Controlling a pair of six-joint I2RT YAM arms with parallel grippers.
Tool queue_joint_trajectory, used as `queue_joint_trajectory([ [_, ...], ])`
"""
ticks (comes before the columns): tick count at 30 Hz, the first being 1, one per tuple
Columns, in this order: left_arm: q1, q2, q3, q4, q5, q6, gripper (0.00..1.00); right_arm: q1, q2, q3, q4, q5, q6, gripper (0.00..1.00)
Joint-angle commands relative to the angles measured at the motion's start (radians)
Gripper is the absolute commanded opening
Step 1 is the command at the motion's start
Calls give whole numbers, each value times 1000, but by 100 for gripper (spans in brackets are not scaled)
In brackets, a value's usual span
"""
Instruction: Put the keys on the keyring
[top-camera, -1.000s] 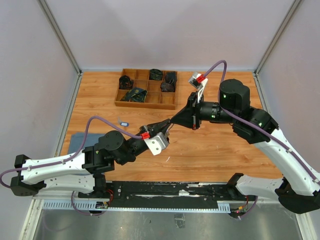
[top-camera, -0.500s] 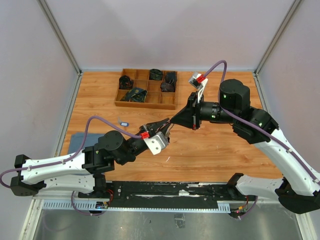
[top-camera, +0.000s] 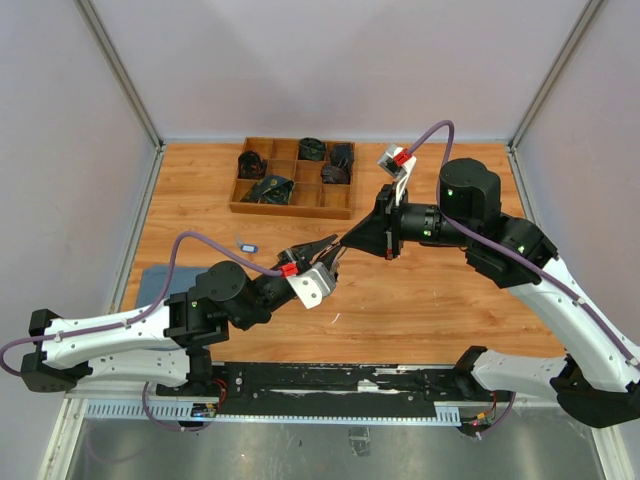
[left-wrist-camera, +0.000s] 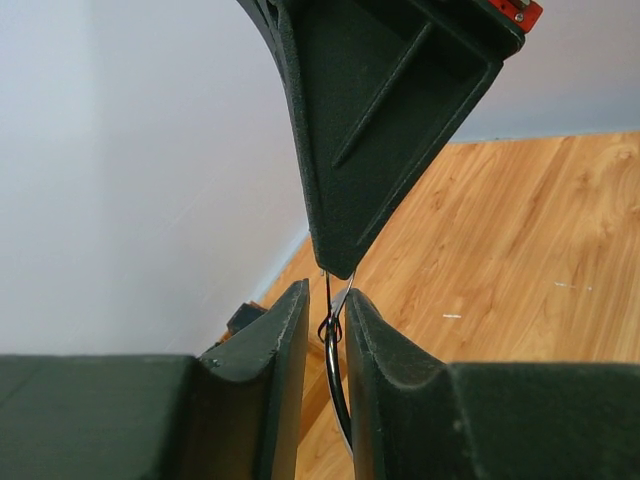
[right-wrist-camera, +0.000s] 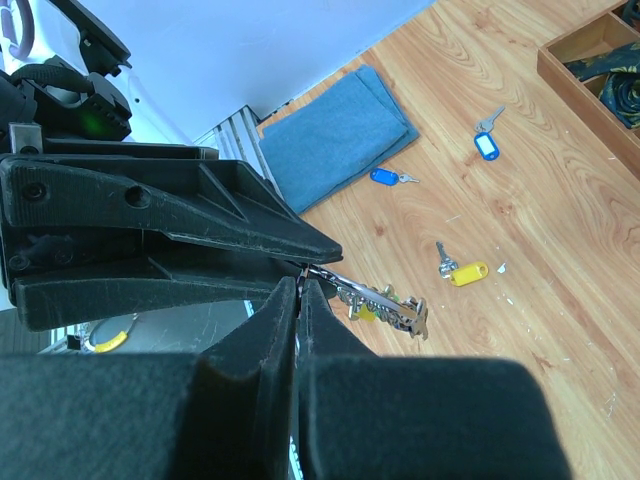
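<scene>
Two grippers meet above the table's (right-wrist-camera: 560, 260) middle. The right gripper (right-wrist-camera: 298, 287) is pinched tight on the single keyring (left-wrist-camera: 334, 385), where at least one silver key (right-wrist-camera: 390, 302) hangs. The left gripper (left-wrist-camera: 326, 300) has its jaws narrowly parted around the wire; contact is unclear. Three more lie on the table: one yellow-headed key (right-wrist-camera: 462, 272) and two toward the left edge, a blue-headed key (right-wrist-camera: 386, 177) by the one blue cloth (right-wrist-camera: 335, 135) and a blue-tagged key (right-wrist-camera: 487, 145).

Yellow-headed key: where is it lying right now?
In the right wrist view, the yellow-headed key lies loose on the wooden table, right of centre, lower in frame than the light-blue key and just right of the keyring bunch.
</scene>
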Motion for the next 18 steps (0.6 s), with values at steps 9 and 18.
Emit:
queue_joint_trajectory([
  [9, -6, -26, 3, 59, -40, 14, 25, -12, -30, 33, -3, -17, -4, 1],
  [18, -6, -27, 6, 54, -38, 15, 1, -12, -34, 26, -3, -8, -6, 1],
])
